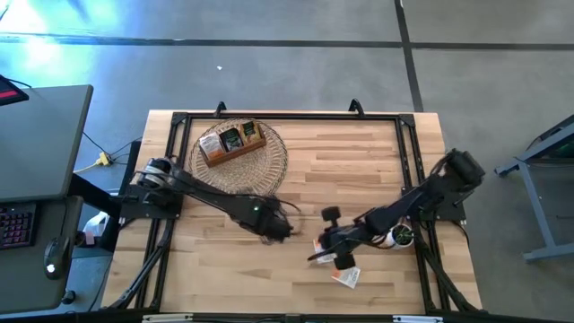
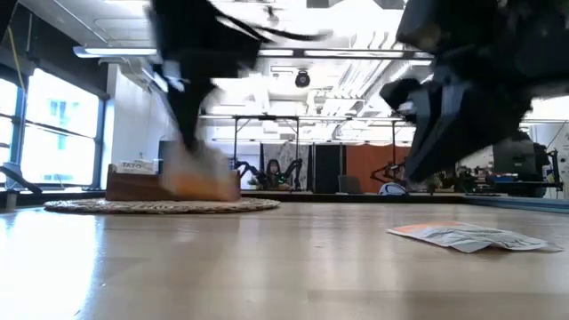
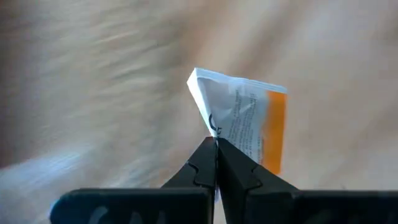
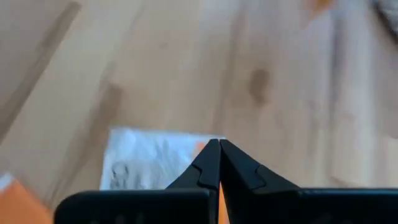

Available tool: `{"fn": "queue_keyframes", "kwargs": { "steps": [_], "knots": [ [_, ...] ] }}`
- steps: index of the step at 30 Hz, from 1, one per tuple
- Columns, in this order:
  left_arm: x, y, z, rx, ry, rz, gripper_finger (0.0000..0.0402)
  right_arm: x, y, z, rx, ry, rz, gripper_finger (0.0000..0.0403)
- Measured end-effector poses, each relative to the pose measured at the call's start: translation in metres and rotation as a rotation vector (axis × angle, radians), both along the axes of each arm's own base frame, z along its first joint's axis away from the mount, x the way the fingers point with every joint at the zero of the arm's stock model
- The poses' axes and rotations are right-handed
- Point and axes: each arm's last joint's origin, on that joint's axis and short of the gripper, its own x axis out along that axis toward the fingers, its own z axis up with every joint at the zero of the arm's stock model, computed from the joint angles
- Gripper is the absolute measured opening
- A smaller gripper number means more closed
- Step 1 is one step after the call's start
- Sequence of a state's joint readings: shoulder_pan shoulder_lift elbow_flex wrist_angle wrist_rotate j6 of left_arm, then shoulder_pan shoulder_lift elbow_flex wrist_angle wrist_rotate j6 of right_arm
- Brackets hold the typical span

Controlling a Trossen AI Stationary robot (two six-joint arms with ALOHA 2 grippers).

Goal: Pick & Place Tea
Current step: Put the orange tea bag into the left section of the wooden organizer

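My left gripper (image 1: 276, 226) is near the table's middle, shut on a white sachet with orange print (image 3: 249, 121). It shows blurred in the low view (image 2: 200, 182). My right gripper (image 1: 325, 249) is right of it, shut, with a white and orange sachet (image 4: 152, 165) on the table beneath it. More sachets (image 1: 348, 276) lie flat on the table near the front edge; they also show in the low view (image 2: 462, 236). The brown divided box (image 1: 231, 144) stands on a round woven mat (image 1: 269, 166) at the far left. My left gripper pinches the sachet by one edge near a corner (image 3: 213, 132) between its two fingertips. The sachet stands out beyond the fingers, clear of the table. My right gripper's shut fingers are empty. The fingers hide part of the sachet beneath them.
A small white pot with a plant (image 1: 401, 236) stands close beside my right arm. A black frame (image 1: 287, 117) runs along the table's edges. Bare wood (image 1: 359, 170) lies between the mat and the right arm.
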State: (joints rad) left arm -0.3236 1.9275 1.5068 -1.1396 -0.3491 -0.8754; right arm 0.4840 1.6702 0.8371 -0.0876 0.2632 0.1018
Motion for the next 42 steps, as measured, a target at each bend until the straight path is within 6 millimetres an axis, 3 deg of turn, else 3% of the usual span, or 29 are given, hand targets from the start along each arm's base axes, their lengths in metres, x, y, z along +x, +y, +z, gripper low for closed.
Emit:
{"fn": "queue_keyframes", "kwargs": {
  "steps": [4, 8, 11, 19, 26, 34, 42],
  "knots": [
    [-0.031, 0.009, 0.037, 0.256, 0.079, 0.153, 0.0002, -0.013, -0.008, 0.021, -0.036, 0.012, -0.041, 0.0005],
    [-0.052, 0.027, 0.05, 0.314, 0.027, 0.202, 0.0002, -0.021, -0.012, 0.034, -0.024, 0.014, -0.043, 0.001],
    [-0.071, 0.052, 0.05, 0.34, 0.07, 0.247, 0.0001, -0.023, -0.011, 0.037, 0.004, 0.024, -0.024, 0.001],
    [-0.118, 0.124, 0.021, 0.514, 0.21, 0.449, 0.0001, -0.032, -0.011, 0.024, 0.089, 0.114, 0.038, 0.0002],
    [-0.127, 0.164, 0.004, 0.589, 0.279, 0.449, 0.0001, -0.034, -0.018, 0.016, 0.075, 0.117, 0.015, 0.0013],
    [-0.124, 0.195, -0.016, 0.489, 0.249, 0.449, 0.0001, -0.03, -0.023, 0.016, 0.082, 0.106, -0.004, 0.0005],
    [-0.132, 0.207, -0.017, 0.453, 0.31, 0.498, 0.0002, -0.03, -0.022, 0.016, 0.077, 0.103, 0.006, 0.0005]
  ]
}}
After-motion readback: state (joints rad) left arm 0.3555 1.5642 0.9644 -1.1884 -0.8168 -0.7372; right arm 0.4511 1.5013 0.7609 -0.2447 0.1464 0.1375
